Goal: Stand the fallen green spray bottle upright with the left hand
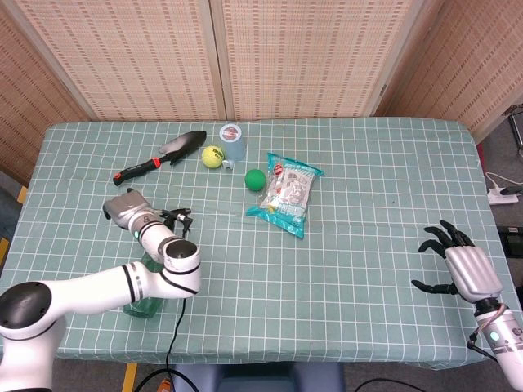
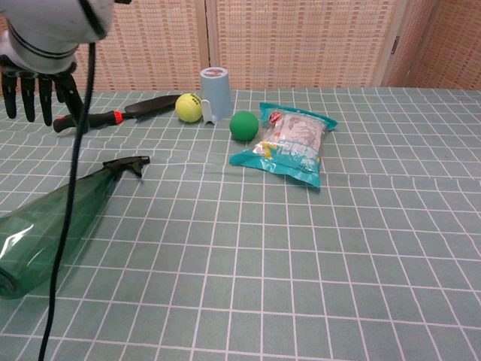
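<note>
The green spray bottle (image 2: 52, 224) lies on its side on the checked tablecloth at the front left, black nozzle (image 2: 128, 164) pointing to the far side. In the head view my left arm covers most of it; only its base (image 1: 140, 309) and nozzle show. My left hand (image 1: 131, 211) hovers to the left of the bottle's neck, holding nothing. In the chest view, the left hand (image 2: 37, 83) hangs at the top left, dark fingers spread and pointing down, apart from the bottle. My right hand (image 1: 458, 265) hovers open near the table's right front edge.
A black trowel (image 1: 159, 158) with a red-banded handle, a tennis ball (image 1: 212, 156), a blue cup (image 1: 232, 140), a green ball (image 1: 255, 179) and a snack bag (image 1: 286, 193) lie at the back middle. A black cable (image 2: 71, 210) from my left wrist hangs across the bottle.
</note>
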